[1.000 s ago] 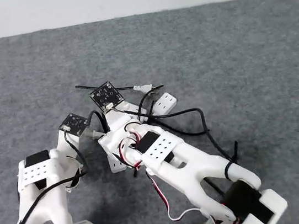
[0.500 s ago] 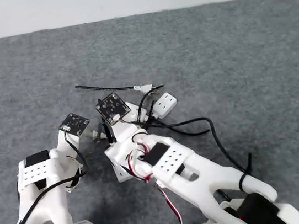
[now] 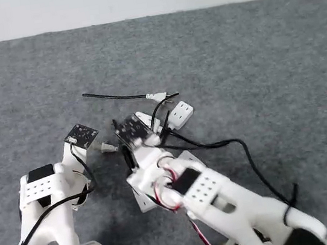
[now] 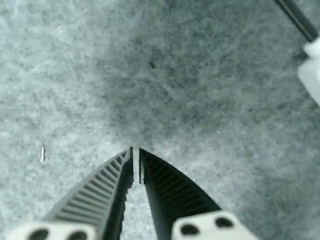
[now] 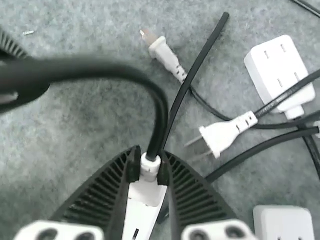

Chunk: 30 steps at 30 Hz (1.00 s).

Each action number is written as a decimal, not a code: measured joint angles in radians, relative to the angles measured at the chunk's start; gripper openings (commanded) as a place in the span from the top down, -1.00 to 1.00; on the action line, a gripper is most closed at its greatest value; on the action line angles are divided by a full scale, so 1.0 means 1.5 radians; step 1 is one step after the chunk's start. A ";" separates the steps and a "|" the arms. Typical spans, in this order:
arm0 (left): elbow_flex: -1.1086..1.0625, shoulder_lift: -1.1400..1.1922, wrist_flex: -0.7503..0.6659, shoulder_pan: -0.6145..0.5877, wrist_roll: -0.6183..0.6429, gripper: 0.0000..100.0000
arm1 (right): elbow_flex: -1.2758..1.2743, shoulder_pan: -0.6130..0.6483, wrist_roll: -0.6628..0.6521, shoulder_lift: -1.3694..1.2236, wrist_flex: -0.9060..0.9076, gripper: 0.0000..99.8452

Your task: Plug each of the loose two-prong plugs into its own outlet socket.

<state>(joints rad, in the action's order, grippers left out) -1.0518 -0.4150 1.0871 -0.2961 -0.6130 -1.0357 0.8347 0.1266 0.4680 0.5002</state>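
Left gripper (image 4: pixel 135 152) sits well left of the white outlet block (image 3: pixel 177 114), fingers almost touching, nothing between them, over bare carpet (image 4: pixel 200 75). Right gripper (image 5: pixel 148 155), near the block's left side, is clamped on another white outlet block w/ black cord (image 5: pixel 100 70). Two plugs lie loose near the block, unplugged.

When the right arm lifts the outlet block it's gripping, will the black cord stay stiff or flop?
Probably springy, not limp: the black cord arches off the outlet block in a loop. It may drag neighbouring cords, since several cross beside it.
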 measured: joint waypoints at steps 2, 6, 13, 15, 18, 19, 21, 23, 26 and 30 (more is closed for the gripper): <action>0.000 0.000 0.000 0.000 0.000 0.98 | -0.031 0.000 -0.013 0.038 0.000 0.98; 0.000 0.000 0.000 0.000 0.000 0.98 | -0.058 0.000 -0.033 0.077 0.007 0.98; 0.000 0.000 0.000 0.000 0.000 0.98 | -0.081 0.001 -0.088 0.111 0.051 0.98; 0.000 0.000 0.000 0.000 0.000 0.98 | -0.109 0.001 -0.102 0.144 0.056 0.98; 0.000 0.000 0.000 0.000 0.000 0.98 | -0.165 0.001 -0.115 0.200 0.065 0.98; 0.000 0.000 0.000 0.000 0.000 0.98 | -0.182 0.001 -0.123 0.224 0.070 0.98; 0.000 0.000 0.000 0.000 0.000 0.98 | -0.224 0.000 -0.142 0.283 0.087 0.98; 0.000 0.000 0.000 0.000 0.000 0.98 | -0.255 0.000 -0.151 0.341 0.104 0.98; 0.000 0.000 0.000 0.000 0.000 0.98 | -0.281 -0.001 -0.152 0.414 0.119 0.99; 0.000 0.000 0.000 0.000 0.000 0.98 | -0.283 0.000 -0.152 0.452 0.123 0.99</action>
<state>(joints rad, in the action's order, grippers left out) -1.0518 -0.4150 1.0871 -0.2961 -0.6130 -1.4607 0.8347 -0.1020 1.1462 0.6843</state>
